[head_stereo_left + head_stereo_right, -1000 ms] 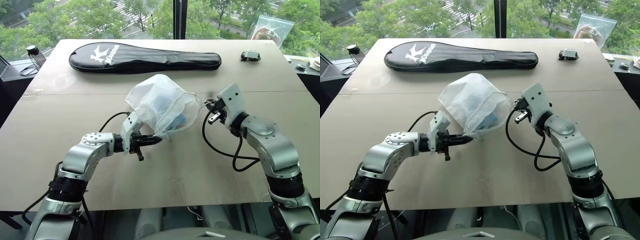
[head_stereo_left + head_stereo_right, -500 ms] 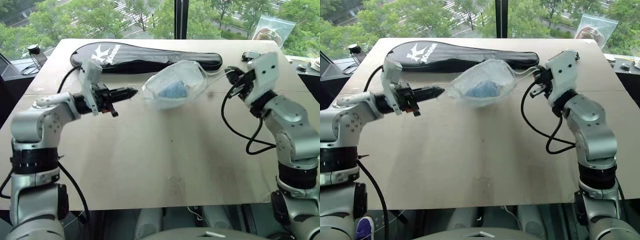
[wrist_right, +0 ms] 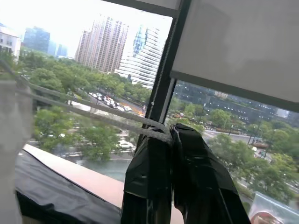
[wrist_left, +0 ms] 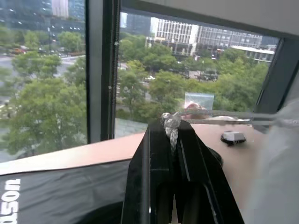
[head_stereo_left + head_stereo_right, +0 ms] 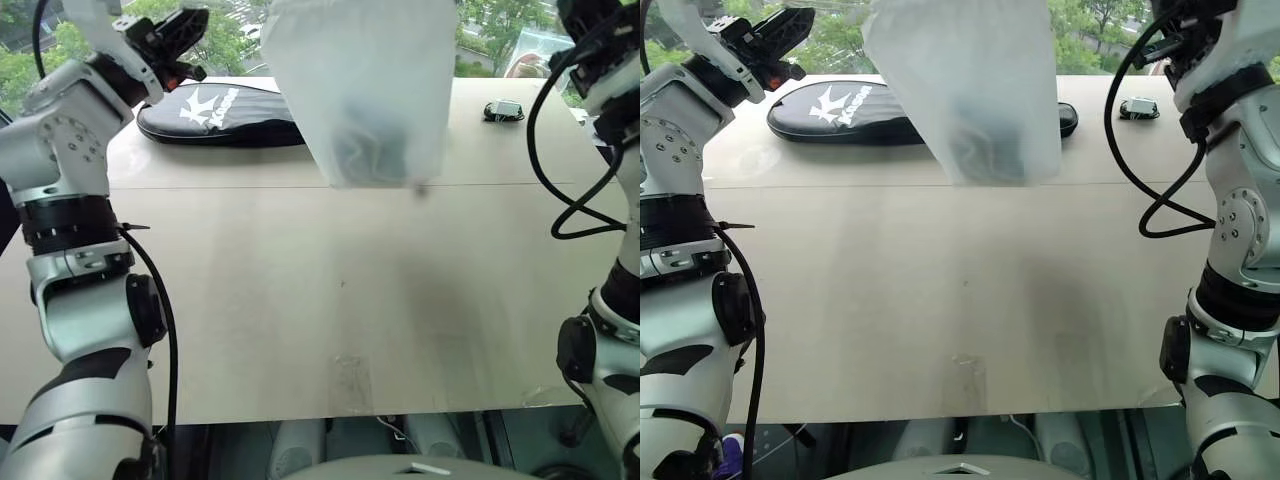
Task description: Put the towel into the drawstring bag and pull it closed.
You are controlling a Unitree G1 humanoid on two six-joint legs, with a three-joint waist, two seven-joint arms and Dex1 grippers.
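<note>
You are holding the drawstring bag (image 5: pixel 362 85) up in the air above the table (image 5: pixel 330 290), the towel (image 5: pixel 372 150) showing as a dark shape inside it. Your left gripper (image 4: pixel 172 133) and right gripper (image 3: pixel 170 135) are each pinching a taut white cord (image 3: pixel 88 112).

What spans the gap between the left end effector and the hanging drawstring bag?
A taut white cord runs from the left end effector, shut on its knotted end, across to the drawstring bag; the left wrist view shows it.
</note>
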